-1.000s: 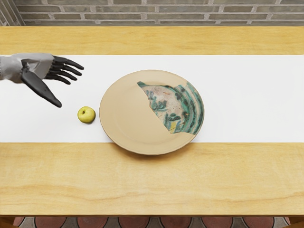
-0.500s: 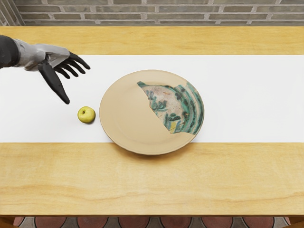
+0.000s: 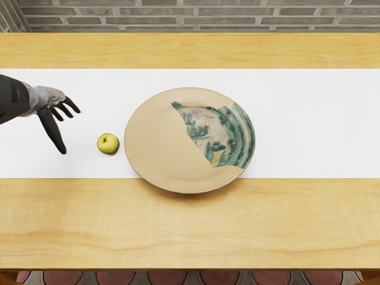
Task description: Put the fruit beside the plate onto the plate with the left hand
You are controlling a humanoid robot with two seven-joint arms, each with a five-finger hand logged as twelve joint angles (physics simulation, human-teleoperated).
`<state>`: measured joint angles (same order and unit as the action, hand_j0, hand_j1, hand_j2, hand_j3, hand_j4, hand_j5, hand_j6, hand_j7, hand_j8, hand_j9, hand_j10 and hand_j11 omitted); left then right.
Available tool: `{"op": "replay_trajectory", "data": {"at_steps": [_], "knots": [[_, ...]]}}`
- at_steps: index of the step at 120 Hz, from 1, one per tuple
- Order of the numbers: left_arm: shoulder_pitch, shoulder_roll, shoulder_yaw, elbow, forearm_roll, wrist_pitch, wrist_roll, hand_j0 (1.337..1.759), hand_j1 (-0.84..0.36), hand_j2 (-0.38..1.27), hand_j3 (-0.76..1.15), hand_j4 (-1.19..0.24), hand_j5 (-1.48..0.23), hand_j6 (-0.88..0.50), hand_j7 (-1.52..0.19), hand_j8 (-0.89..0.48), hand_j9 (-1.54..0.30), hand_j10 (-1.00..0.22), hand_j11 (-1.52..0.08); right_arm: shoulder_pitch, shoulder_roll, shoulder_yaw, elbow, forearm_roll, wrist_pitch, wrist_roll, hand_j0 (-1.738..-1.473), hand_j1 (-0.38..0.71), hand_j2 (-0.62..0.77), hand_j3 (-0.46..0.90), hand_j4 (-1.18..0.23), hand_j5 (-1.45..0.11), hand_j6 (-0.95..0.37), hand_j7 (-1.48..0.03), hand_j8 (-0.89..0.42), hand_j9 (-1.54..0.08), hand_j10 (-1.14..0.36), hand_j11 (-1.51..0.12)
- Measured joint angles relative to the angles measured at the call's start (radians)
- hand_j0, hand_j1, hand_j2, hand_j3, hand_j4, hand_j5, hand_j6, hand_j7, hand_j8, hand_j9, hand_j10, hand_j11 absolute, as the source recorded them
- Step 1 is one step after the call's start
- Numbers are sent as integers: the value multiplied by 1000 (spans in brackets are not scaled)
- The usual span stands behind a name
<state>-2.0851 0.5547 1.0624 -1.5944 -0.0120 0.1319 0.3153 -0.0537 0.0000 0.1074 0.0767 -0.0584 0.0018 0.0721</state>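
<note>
L hand (image 3: 53,116) open w/ fingers spread, near yellow fruit (image 3: 108,143) lying just left of plate (image 3: 155,142).

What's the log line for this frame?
left hand: open, clear of apple | apple: left of plate, not on it | right hand: not in view

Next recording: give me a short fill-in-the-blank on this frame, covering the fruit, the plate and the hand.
1. The fruit lies on the white runner, on the picture's ____ side of the plate.
2. The left hand has its fingers spread and holds ____.
3. The fruit sits ____ the left hand and the plate.

Missing words: left; nothing; between.
</note>
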Motion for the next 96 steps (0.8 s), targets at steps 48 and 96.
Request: {"op": "replay_trajectory", "data": {"at_steps": [48, 96], "knots": [[-3, -171, 39, -108, -5, 237, 8, 1658, 56, 49, 0, -245, -318, -245, -318, -245, -318, -245, -318, 0, 0, 0, 0, 0, 0, 0, -1658, -303, -7, 0, -39, -50, -39, -50, -39, -50, -39, -50], [23, -331, 37, -113, -77, 366, 8, 1658, 56, 49, 0, -245, -318, -245, -318, -245, -318, -245, -318, 0, 0, 0, 0, 0, 0, 0, -1658, -303, -7, 0, -39, -50, -39, -50, -39, -50, -39, -50]]}}
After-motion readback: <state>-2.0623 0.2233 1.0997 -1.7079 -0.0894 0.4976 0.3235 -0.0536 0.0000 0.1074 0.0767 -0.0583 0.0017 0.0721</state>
